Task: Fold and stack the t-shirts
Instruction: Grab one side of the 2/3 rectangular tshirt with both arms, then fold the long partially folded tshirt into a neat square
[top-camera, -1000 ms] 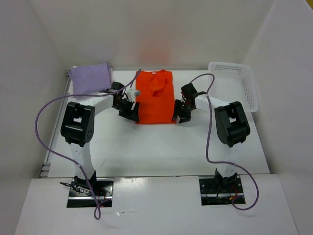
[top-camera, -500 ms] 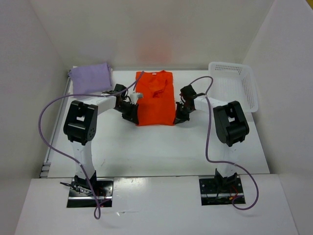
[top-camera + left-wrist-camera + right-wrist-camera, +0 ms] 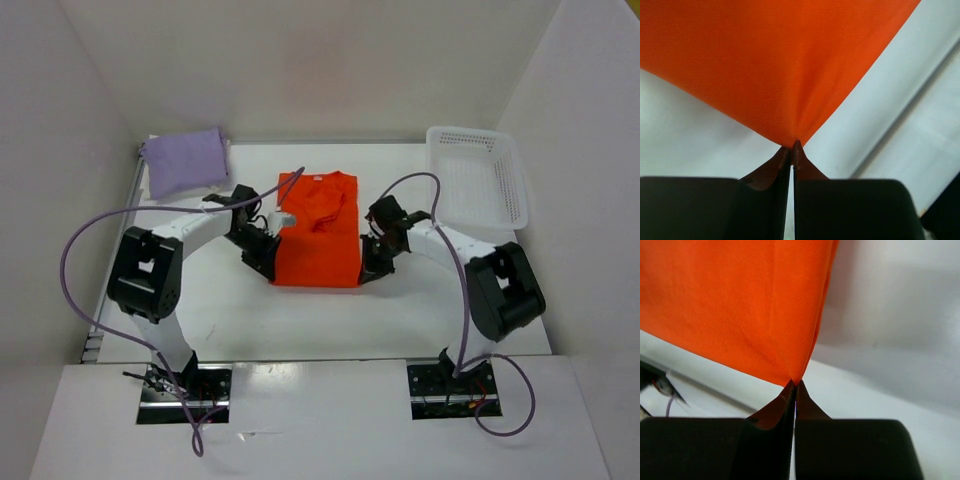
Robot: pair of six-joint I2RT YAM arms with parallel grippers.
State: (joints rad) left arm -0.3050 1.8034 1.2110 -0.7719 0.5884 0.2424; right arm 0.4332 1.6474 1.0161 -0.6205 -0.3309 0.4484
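1. The orange shirt (image 3: 318, 228) lies in the middle of the table (image 3: 300, 320). It is folded lengthwise into a tall, narrow rectangle, bright and mostly smooth, with its collar at the far end.
2. The left gripper (image 3: 791, 147) is clamped tight on the shirt's near left corner, and the cloth is drawn to a peak between its jaws.
3. The right gripper (image 3: 794, 386) is pinched closed on the near right corner in the same way.
4. The lavender shirt (image 3: 185, 160) sits as a folded bundle at the far left corner, well apart from the orange one.
5. Count in view: two shirts (one orange, one lavender), two grippers, and one white mesh basket (image 3: 478, 178) at the far right.
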